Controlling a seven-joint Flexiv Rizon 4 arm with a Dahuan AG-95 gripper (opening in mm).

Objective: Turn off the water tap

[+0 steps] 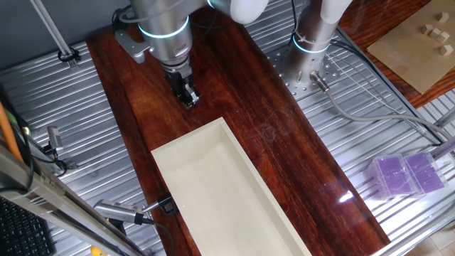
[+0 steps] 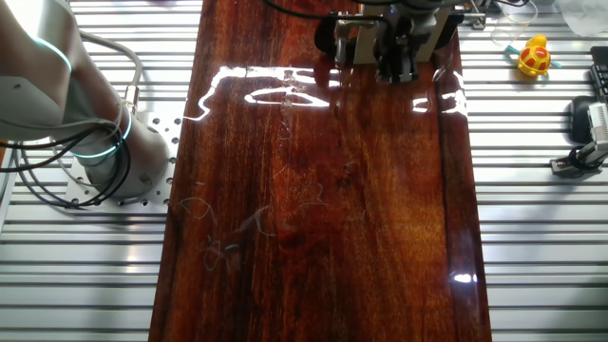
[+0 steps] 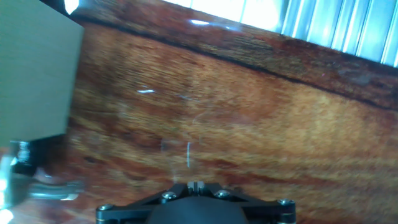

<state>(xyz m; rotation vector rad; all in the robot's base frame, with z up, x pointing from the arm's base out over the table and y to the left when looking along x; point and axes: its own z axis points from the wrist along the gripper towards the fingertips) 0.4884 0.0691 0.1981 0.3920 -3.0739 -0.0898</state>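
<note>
The water tap [image 1: 119,212] is a metal tube held by a black clamp [image 1: 166,206] at the near left edge of the white basin [image 1: 213,185]. It shows blurred at the lower left of the hand view [image 3: 43,185], next to the basin wall [image 3: 34,68]. My gripper [image 1: 188,98] hangs over the dark wooden board just beyond the basin's far end, well away from the tap. Its fingertips are together and hold nothing. In the other fixed view the gripper [image 2: 394,65] is at the top edge; the basin's end and the tap's clamp show behind it.
My own arm's base [image 1: 313,35] stands on the slatted metal table right of the board, also seen in the other fixed view [image 2: 104,152]. A purple box [image 1: 405,174] lies at the right. A yellow toy [image 2: 534,59] and black parts [image 2: 584,142] lie beside the board.
</note>
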